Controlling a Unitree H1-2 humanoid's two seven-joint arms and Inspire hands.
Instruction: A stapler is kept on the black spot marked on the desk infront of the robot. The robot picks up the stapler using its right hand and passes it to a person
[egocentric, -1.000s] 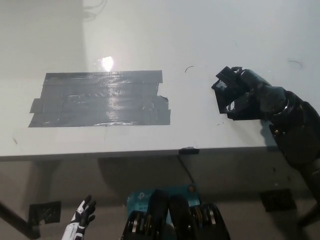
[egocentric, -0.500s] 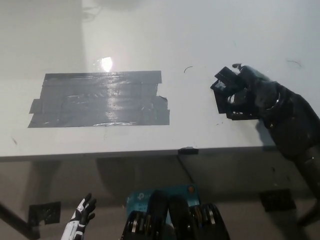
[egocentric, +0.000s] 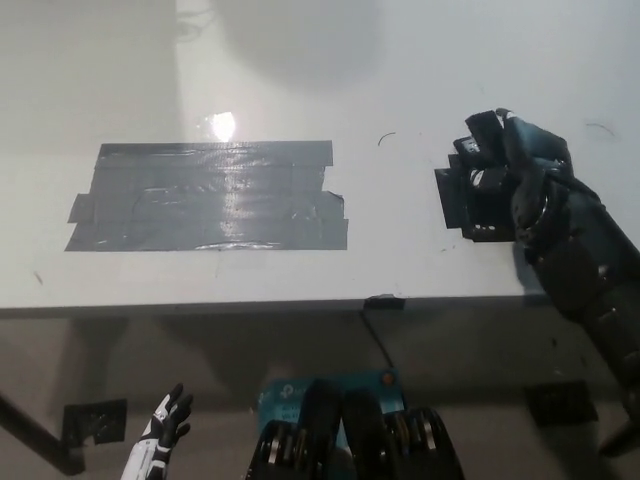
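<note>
My right hand (egocentric: 510, 175) is over the desk (egocentric: 420, 80) near its right end, right at the black spot (egocentric: 210, 195), which sits beneath my hand. There's a dark blocky shape under and in front of my fingers (egocentric: 490, 140); I read it as the stapler (egocentric: 462, 205), but black on black means I can't separate it cleanly from my palm. Fingers look curled around its upper part, so I judge I'm grasping it, not confirmed. Can't tell if it's lifted or touching the desk surface; a shadow sits tight beside it. Handling guess: rigid body, metal and plastic, moderately heavy for its size, smooth casing that could slide in a loose grip, hinged top that may flap if I hold only one half. Best hold is across the middle, pinching base and top together. Hidden: the underside of the stapler, my fingertips' contact points, and my forearm cut off at the right edge. No person in view, only a soft shadow on the far edge. My left hand (egocentric: 160, 432) hangs below the near edge, lower left, fingers spread, holding nothing.
</note>
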